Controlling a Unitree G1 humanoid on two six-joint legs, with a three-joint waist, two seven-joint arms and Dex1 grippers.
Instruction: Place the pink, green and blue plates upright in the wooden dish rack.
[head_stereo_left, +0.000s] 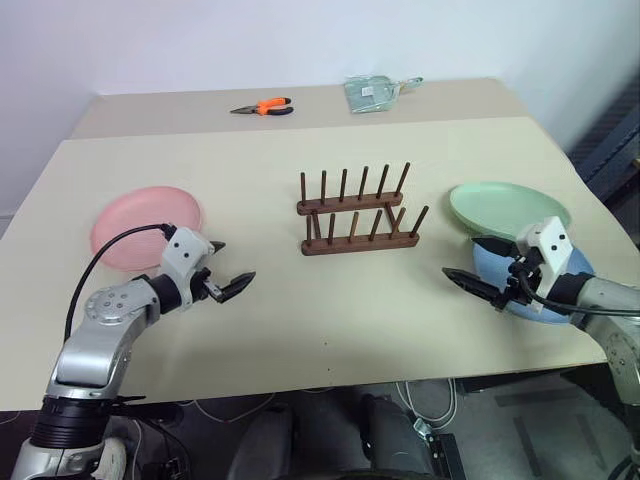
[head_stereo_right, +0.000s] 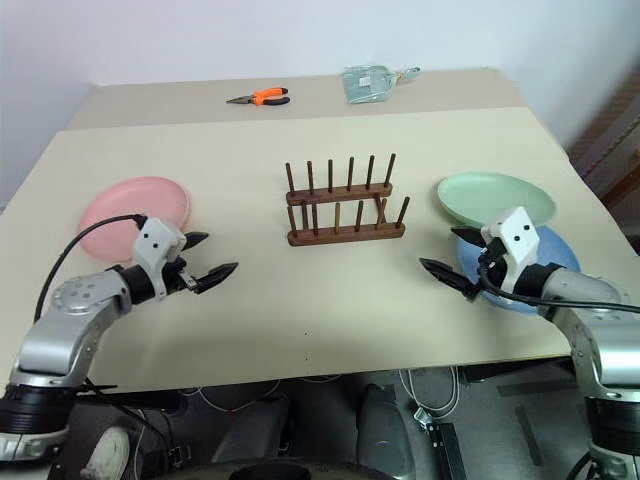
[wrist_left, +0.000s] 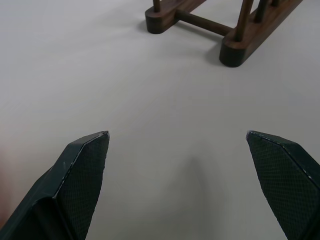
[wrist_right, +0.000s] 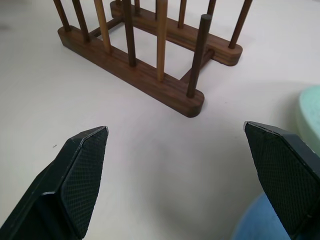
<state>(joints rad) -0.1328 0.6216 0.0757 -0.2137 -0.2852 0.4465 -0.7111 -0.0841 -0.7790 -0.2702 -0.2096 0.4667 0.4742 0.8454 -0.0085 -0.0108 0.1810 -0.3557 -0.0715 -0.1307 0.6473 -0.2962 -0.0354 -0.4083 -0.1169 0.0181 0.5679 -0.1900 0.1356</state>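
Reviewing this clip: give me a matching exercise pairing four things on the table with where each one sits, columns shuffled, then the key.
Things:
1. pink plate
2. green plate
3. wooden dish rack
4. orange pliers

Places:
A. middle of the table, no plate in it
B. far edge of the table
C. flat on the table's left side, behind the left hand
D. right side, overlapping the blue plate, behind the right hand

Pairs: 1-C, 2-D, 3-A, 4-B
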